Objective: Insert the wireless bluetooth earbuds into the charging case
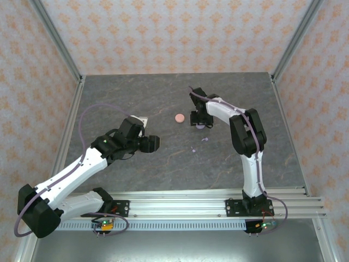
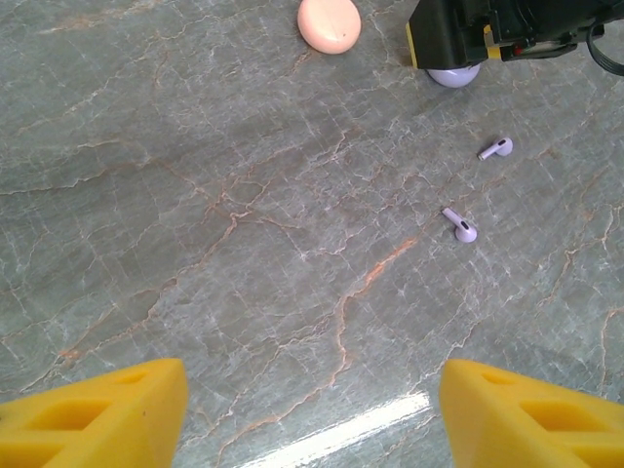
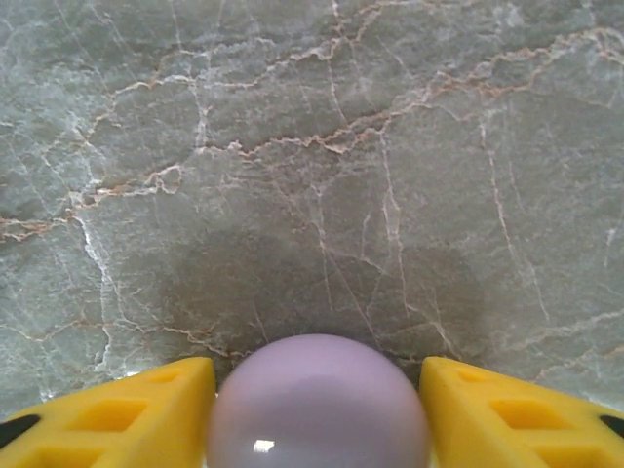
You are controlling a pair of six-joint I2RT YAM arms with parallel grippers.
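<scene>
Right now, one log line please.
left gripper open, empty | right gripper straddling lavender case | two lavender earbuds loose on table

The worktop (image 1: 163,169) is a flat slab with a grey-green marble pattern, crossed by fine white and pale orange veins. Its surface is semi-gloss: a bright glare streak (image 2: 341,429) lies across the near portion in the left wrist view. Three enclosure panels border it: a back wall (image 1: 174,33), a left wall (image 1: 27,82) and a right wall (image 1: 327,98), all papered in cream with a repeating orange floral motif. Aluminium posts (image 1: 55,35) run along the panel joints. A ribbed aluminium rail (image 1: 185,199) spans the near edge. Lighting is even and diffuse.
</scene>
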